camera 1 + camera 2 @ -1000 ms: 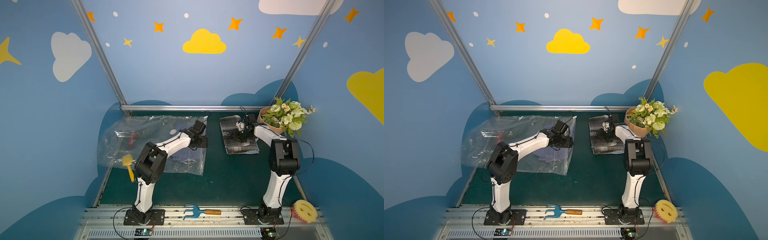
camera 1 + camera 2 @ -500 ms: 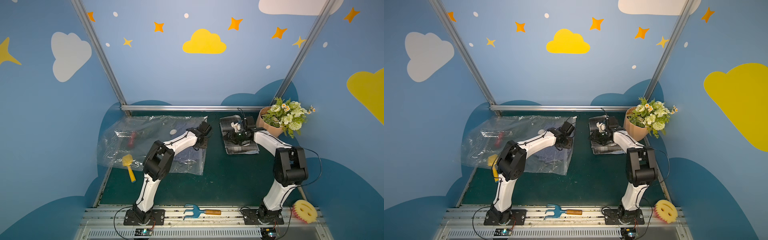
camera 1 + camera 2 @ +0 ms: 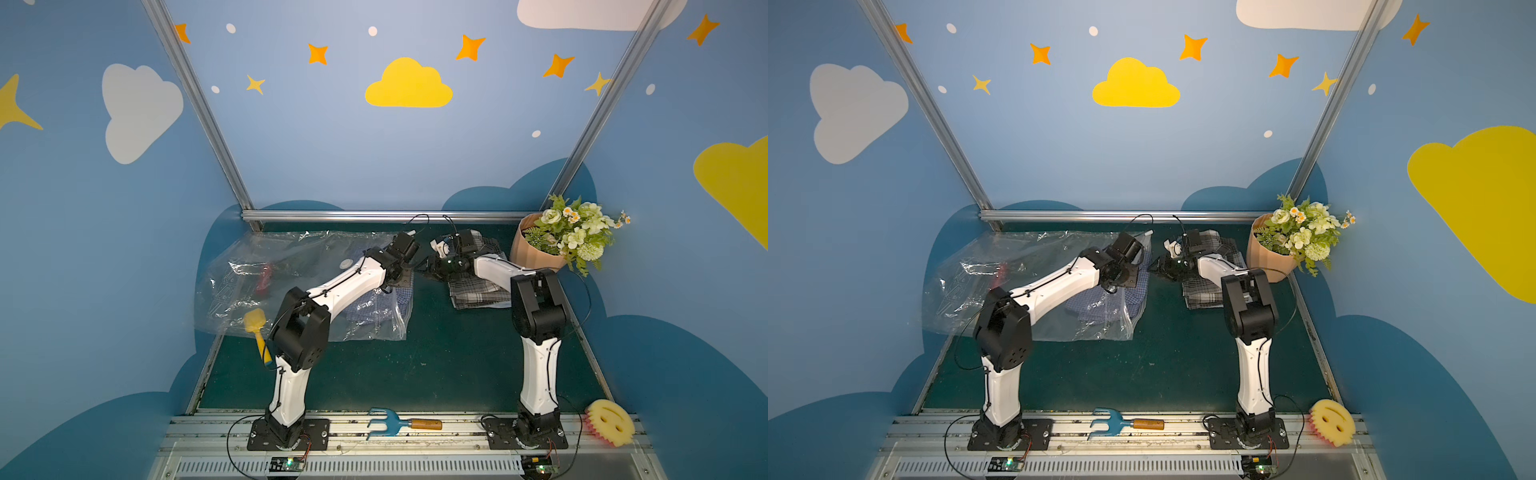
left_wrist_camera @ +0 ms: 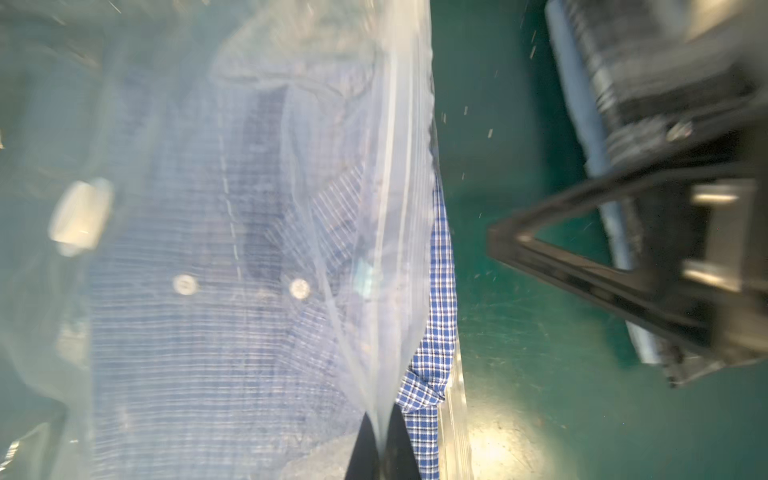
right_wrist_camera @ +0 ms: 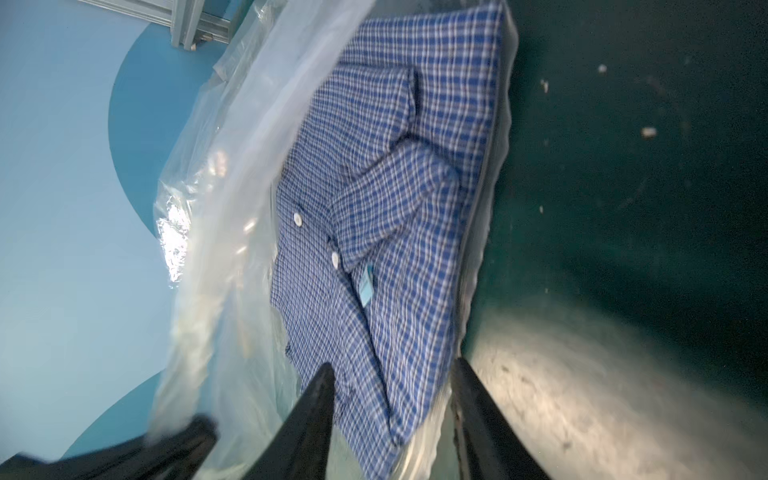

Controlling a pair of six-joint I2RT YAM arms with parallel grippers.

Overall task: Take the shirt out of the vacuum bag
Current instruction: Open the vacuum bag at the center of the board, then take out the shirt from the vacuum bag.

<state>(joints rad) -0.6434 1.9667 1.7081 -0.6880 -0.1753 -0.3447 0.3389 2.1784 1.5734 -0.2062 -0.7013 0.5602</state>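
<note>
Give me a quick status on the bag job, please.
Left pincer shut on bag, top film at the mouth. Right pincer open, facing blue shirt. Shirt lying in the mouth, not yet out. Nothing in the way.

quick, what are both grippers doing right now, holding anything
Left gripper: closed, pinching the top layer of the bag.
Right gripper: open, holding nothing, facing the shirt.
</note>
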